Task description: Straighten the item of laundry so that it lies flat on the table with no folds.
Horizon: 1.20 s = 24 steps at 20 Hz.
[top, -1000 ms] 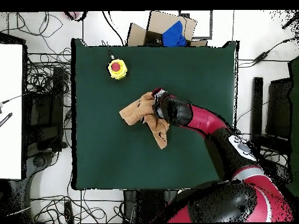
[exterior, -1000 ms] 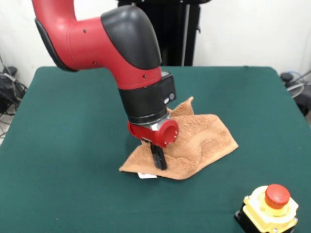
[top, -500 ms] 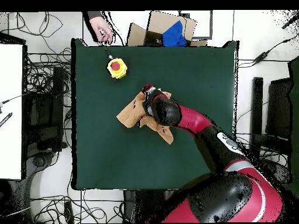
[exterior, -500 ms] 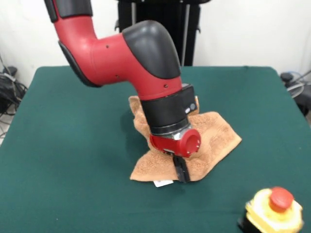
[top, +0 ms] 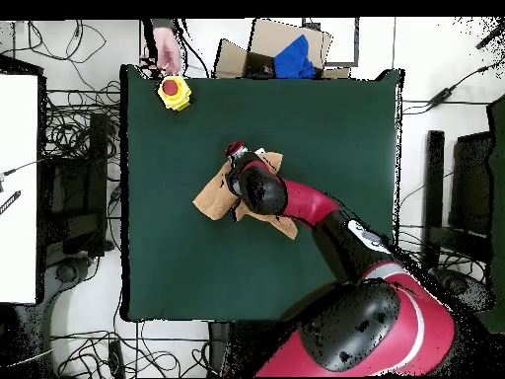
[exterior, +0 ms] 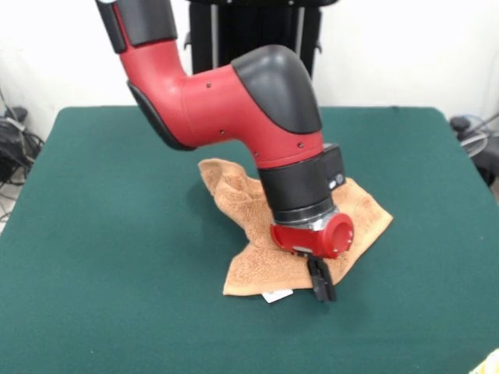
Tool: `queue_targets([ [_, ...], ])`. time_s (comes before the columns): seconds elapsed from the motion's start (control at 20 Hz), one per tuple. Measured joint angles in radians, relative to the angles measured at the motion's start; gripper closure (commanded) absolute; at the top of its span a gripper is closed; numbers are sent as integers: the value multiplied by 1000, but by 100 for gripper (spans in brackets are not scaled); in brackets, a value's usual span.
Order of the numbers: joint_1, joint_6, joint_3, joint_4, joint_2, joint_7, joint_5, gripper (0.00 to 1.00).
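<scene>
We find no legible writing; the small white tag (exterior: pixel 277 296) at the towel's near edge shows no readable print. The towel (exterior: pixel 257 269) lies rumpled on the green table (exterior: pixel 101 257), roughly central, with folds and a raised ridge toward the far left corner. The gripper (exterior: pixel 321 287) stands at the towel's near edge, just right of the tag, its dark fingers close together and sweeping over the cloth there. In the overhead view, a person's hand (top: pixel 166 51) rests at the yellow button box (top: pixel 175 93) at the table corner.
</scene>
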Motion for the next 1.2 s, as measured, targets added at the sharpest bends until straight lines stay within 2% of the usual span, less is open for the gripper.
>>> queue_targets([
  [0.85, 45, -16, 6, 10, 5, 0, 4, 100],
  [1.1, 76, -16, 5, 50, -42, 0, 20, 100],
  [1.2, 95, -7, -3, 81, -87, 0, 36, 100],
])
